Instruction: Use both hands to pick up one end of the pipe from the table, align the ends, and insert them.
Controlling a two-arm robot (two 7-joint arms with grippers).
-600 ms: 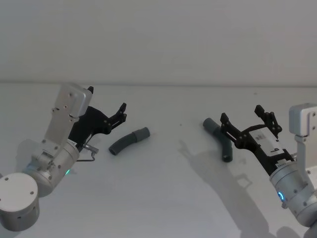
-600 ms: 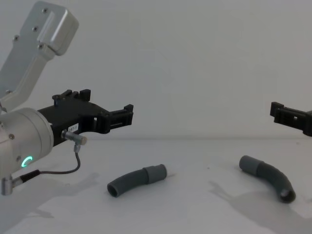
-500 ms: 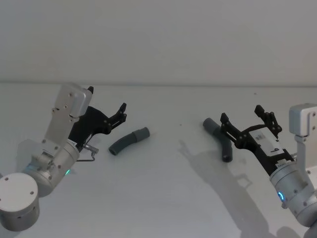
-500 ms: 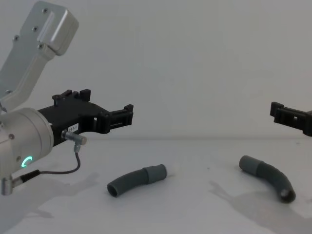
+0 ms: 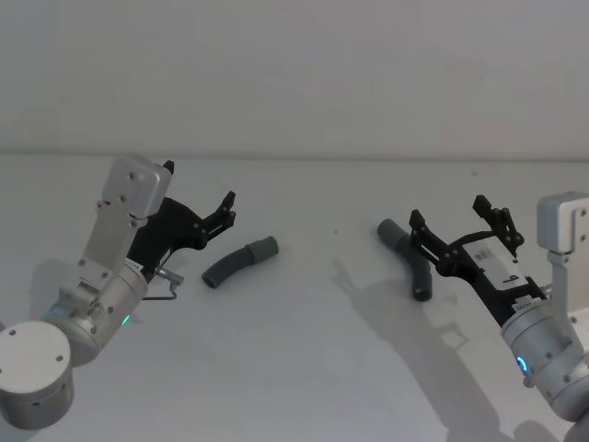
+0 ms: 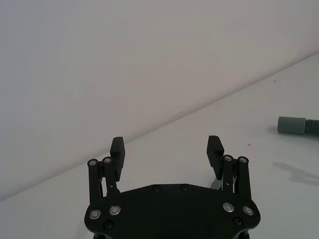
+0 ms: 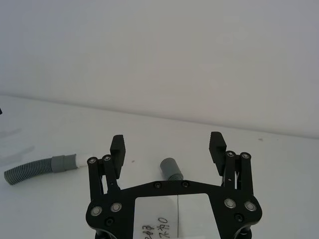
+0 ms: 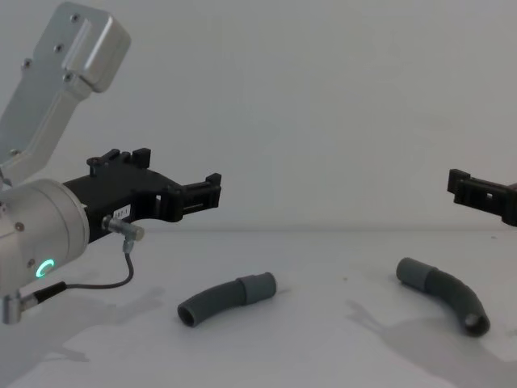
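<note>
Two curved dark grey ribbed pipe pieces lie apart on the white table [image 5: 304, 350]. The left piece [image 5: 239, 261] [image 8: 226, 297] has its grey cuff pointing toward the middle, and its white tip [image 7: 79, 160] is visible in the right wrist view. The right piece [image 5: 409, 258] [image 8: 444, 295] has its cuff [image 7: 170, 168] at its far end. My left gripper [image 5: 225, 210] [image 6: 166, 149] hovers open just left of and above the left piece. Over the right piece hangs my right gripper [image 5: 453, 219] [image 7: 167, 145], also open. Neither holds anything.
A plain white wall [image 5: 294, 74] rises behind the table. A thin dark cable [image 8: 97, 283] loops under the left wrist. A grey cuff of a hose piece [image 6: 291, 124] lies far off in the left wrist view.
</note>
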